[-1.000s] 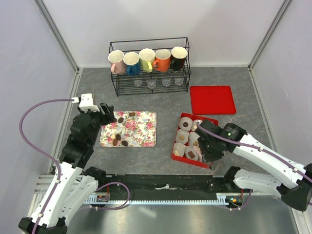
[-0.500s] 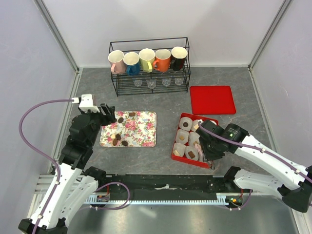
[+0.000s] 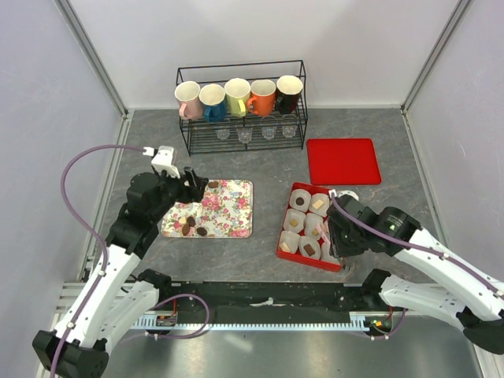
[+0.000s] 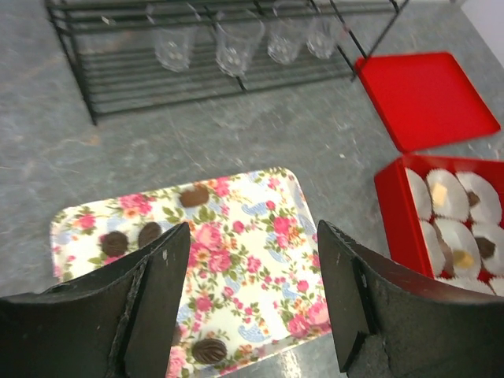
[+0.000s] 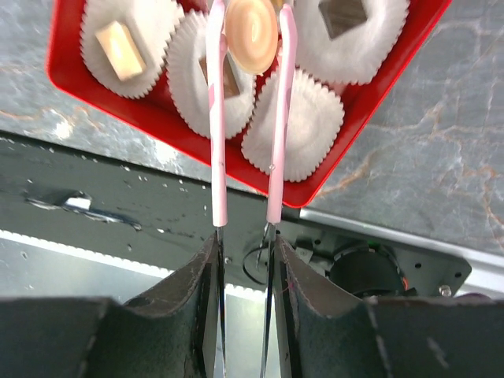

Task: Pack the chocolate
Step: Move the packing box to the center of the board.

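Left hand (image 4: 253, 228): fingers spread wide, nothing between them. It hangs over the rectangular tray printed with pink flowers (image 4: 293, 183).

Small dark brown chocolates (image 4: 194, 195) lie loose on that tray. One is near the far edge, two are just beside the left finger, and one is at the near edge.

Right hand (image 5: 242, 253): fingers closed on a pair of thin pink tongs (image 5: 277, 118). The tong tips pinch a round tan chocolate with a swirl on top (image 5: 250, 33).

That piece sits over the red rectangular box (image 5: 64, 39), above the gap between two white crinkled paper cups (image 5: 299, 134). I cannot tell whether it touches a cup.

Box contents seen from the wrist view: a tan block-shaped chocolate (image 5: 118, 43) in one cup and a dark square chocolate (image 5: 342, 12) in another. The cup nearest the box corner looks unfilled.

Surroundings, on the grey stone-patterned tabletop (image 3: 268, 165):
- The flat red square lid (image 3: 342, 160) lies just beyond the box, apart from it.
- The black wire rack (image 3: 240, 138) stands at the back.
- Five coloured mugs (image 3: 238, 96) sit on top of the rack, with clear glasses (image 4: 236, 43) on its lower shelf.
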You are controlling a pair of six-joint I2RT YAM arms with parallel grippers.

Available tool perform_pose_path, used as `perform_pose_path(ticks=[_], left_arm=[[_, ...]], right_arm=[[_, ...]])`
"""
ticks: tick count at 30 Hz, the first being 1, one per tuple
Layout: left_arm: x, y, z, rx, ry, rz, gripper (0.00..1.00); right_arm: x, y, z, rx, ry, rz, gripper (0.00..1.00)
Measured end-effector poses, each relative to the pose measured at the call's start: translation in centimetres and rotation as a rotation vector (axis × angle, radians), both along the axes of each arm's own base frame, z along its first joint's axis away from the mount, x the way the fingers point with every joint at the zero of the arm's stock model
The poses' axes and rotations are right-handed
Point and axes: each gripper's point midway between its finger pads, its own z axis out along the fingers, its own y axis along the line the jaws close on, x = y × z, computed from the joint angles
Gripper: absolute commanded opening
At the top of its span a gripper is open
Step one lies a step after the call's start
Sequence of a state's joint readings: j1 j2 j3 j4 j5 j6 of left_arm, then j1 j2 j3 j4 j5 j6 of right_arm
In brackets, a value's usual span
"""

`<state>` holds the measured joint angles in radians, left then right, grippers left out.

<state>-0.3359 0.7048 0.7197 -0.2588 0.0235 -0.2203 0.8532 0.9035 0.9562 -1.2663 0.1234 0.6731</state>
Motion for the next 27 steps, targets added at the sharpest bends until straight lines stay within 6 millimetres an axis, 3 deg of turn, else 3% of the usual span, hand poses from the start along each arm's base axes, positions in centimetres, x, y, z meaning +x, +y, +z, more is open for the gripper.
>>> perform_pose_path(ticks=[8, 12, 18, 27], left_arm=[[0.3, -3.8, -2.0, -0.047, 0.134, -0.142, 0.75], [-0.5, -8.4, -3.0, -0.059, 0.219, -0.251, 0.75], [-2.1, -16.4, -6.9, 0.030, 0.370, -0.376, 0.75], [0.2, -23.4, -11.0, 0.201, 0.416, -0.339, 0.75]], right_arm=[[0.8, -0.2, 1.3, 0.056, -0.100, -0.017, 0.00], [1.1, -0.4, 1.5, 0.058, -0.122, -0.023, 0.00], [1.2, -0.4, 1.6, 0.061, -0.134, -0.018, 0.00], [1.2, -0.4, 1.8, 0.066, -0.142, -0.013, 0.00]])
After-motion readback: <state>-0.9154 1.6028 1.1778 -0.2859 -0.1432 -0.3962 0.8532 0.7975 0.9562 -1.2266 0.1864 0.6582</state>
